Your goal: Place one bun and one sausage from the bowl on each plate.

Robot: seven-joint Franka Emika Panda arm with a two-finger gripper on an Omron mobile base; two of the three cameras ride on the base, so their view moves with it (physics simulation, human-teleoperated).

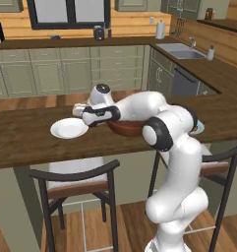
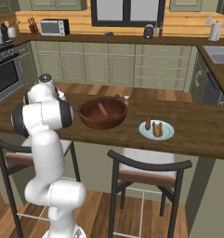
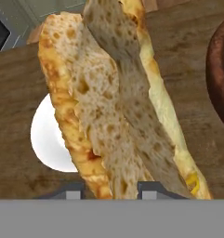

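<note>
While gripper clamps a split bun above white plate, wooden bowl holds one sausage; blue-rimmed plate near counter's right edge carries both.

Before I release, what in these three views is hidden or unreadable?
- Gripper: in the hand view its fingertips cover part of the split golden-brown bun.
- Plain white round plate: hand view, about half behind the bun, so the drop spot is unclear.
- Dark reddish-brown wooden bowl: left base view, the white arm blocks its inside.
- Pale plate with blue-green rim: left base view, mostly behind the arm.
</note>
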